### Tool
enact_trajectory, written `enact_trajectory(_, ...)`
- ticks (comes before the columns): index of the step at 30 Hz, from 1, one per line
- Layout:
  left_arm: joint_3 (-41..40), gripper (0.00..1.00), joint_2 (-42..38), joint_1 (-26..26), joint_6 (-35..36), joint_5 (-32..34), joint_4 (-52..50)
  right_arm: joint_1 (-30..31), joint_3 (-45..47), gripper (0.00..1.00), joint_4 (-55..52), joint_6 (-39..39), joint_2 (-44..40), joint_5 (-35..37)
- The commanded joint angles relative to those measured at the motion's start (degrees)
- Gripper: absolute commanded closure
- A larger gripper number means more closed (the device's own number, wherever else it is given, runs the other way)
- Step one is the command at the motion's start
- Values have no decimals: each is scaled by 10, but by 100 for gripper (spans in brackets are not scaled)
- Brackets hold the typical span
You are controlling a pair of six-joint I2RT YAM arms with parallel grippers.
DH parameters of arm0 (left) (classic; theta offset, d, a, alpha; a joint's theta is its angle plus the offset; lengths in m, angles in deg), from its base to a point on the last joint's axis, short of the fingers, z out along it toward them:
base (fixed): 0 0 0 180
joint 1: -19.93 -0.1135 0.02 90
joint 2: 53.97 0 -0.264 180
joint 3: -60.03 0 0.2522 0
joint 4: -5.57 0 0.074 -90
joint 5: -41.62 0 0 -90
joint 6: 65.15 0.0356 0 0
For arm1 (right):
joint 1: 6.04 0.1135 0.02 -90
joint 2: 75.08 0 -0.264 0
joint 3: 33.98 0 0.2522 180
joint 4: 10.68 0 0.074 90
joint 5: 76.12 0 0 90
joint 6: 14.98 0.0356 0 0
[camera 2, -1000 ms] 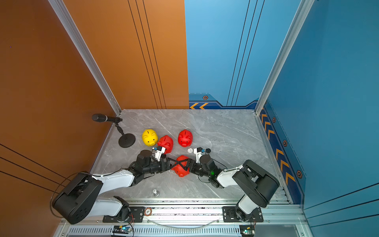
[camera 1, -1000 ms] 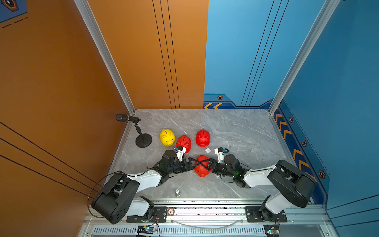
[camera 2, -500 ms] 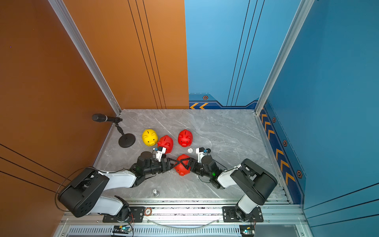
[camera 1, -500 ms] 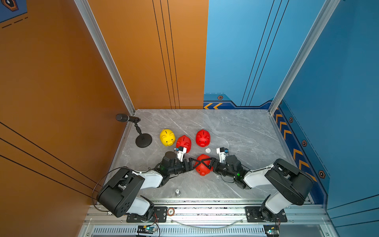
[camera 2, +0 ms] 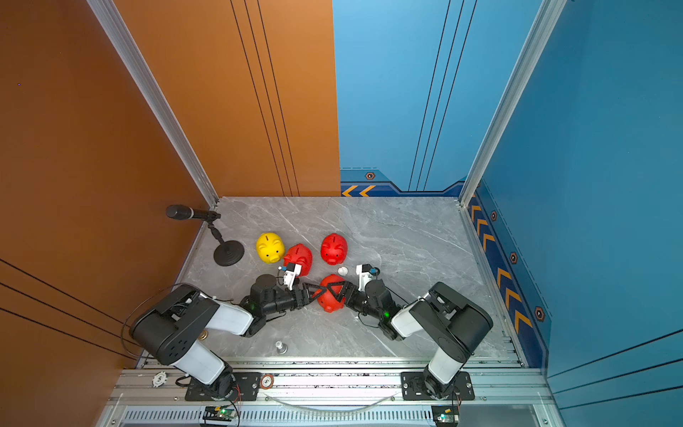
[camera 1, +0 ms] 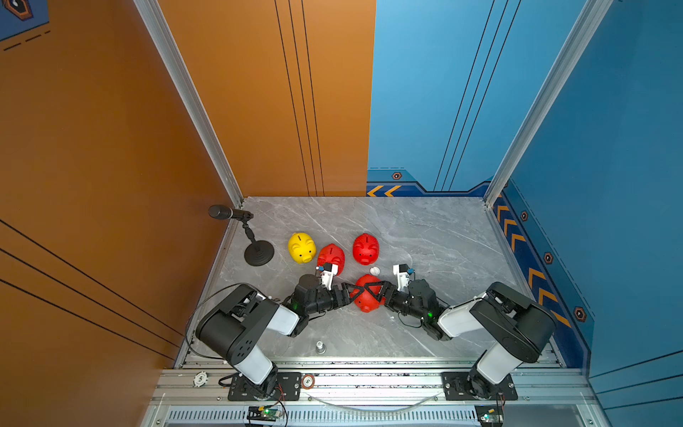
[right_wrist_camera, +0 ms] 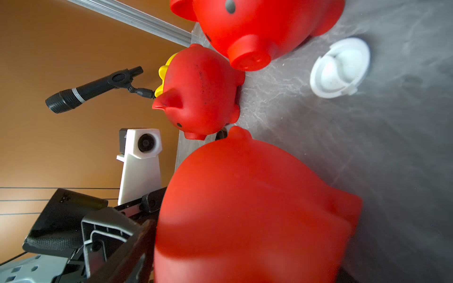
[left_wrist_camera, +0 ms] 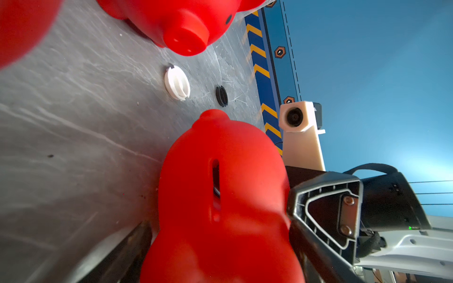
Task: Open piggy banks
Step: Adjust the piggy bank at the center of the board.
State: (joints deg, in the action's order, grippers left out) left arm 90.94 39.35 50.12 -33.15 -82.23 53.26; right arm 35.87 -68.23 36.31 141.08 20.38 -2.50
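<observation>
The front red piggy bank (camera 1: 366, 301) is held front and centre above the grey marble table (camera 1: 425, 240), coin slot facing the left arm. It's pinched from both sides: left gripper (camera 1: 350, 292) clamped on one flank, right gripper (camera 1: 375, 290) gripping it wide from the other. A white plug (camera 1: 374, 271) lies just behind it. Past that stand the second red piggy bank (camera 1: 366, 248), the third red piggy bank (camera 1: 331, 256) and the yellow piggy bank (camera 1: 302, 247).

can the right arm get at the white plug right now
Probably not yet: the right gripper is clamped on the nearest red piggy bank and must let go first. The white plug itself lies uncovered close by.
</observation>
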Motion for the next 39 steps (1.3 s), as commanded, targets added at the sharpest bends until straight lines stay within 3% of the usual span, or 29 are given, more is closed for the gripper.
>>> enact_trajectory(1, -10, 35, 28, 10, -21, -11, 33, 1, 22, 16, -104, 0, 14, 16)
enact_trajectory(10, 2, 41, 14, 16, -6, 2, 2, -13, 3, 4, -252, -73, -99, 28)
enact_trajectory(13, 13, 41, -5, 20, 20, 11, -54, -48, 3, 0, -321, -106, -151, 31)
enact_trajectory(20, 65, 42, -60, 45, 85, 43, -211, -123, -12, 0, -509, -196, -302, 17)
enact_trajectory(27, 217, 43, -98, 113, 216, 154, -493, -206, -82, 0, -759, -327, -432, 58)
enact_trajectory(33, 367, 44, -48, 170, 286, 234, -604, -295, -74, 0, -790, -349, -504, 14)
enact_trajectory(39, 538, 44, 38, 202, 345, 350, -708, -311, -69, 0, -813, -358, -529, 16)
